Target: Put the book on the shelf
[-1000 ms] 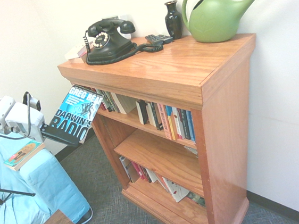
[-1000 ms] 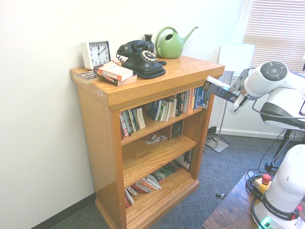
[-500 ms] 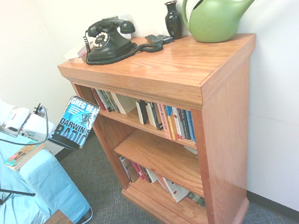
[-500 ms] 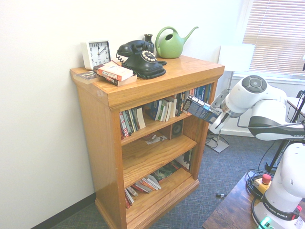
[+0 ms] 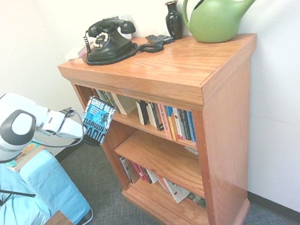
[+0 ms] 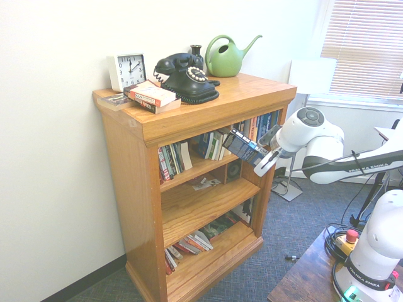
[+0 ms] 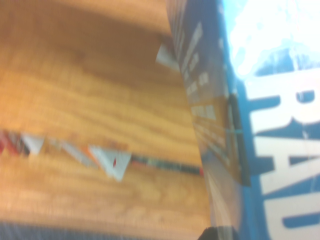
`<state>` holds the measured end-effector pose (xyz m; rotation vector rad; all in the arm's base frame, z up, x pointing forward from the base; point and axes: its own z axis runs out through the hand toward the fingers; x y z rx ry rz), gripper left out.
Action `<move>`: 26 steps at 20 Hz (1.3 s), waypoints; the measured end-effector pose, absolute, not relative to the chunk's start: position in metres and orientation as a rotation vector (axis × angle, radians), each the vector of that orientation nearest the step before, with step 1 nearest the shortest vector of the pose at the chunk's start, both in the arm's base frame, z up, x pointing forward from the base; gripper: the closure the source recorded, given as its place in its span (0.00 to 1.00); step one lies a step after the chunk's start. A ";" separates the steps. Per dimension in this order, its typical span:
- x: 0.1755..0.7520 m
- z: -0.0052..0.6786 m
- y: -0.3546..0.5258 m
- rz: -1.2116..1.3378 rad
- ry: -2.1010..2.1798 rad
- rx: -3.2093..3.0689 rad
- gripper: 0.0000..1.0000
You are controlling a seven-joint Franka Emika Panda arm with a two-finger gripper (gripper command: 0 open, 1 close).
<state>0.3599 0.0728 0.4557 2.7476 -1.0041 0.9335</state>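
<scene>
Your gripper (image 6: 263, 162) is pinching the book (image 5: 98, 121) by its lower end, so the book juts out ahead of the hand, tilted, its top just at the bookcase's open front near the shelf (image 5: 135, 121), apparently to slide in leading-edge first.

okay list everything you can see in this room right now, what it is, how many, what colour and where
book: one, blue-teal, held tilted in front of the top shelf opening
shelf: three, reddish-orange boards, row of books on the top one
bookcase: one, reddish-orange, against the wall
telephone: one, black, on the bookcase top
vase: one, dark, on top by the wall
watering can: one, green, on top
clock: one, white, top corner
stacked books: orange-covered, beside the clock
gripper: one, white arm, shut on the book
</scene>
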 end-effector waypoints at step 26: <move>0.494 0.399 0.116 1.101 -0.943 2.865 1.00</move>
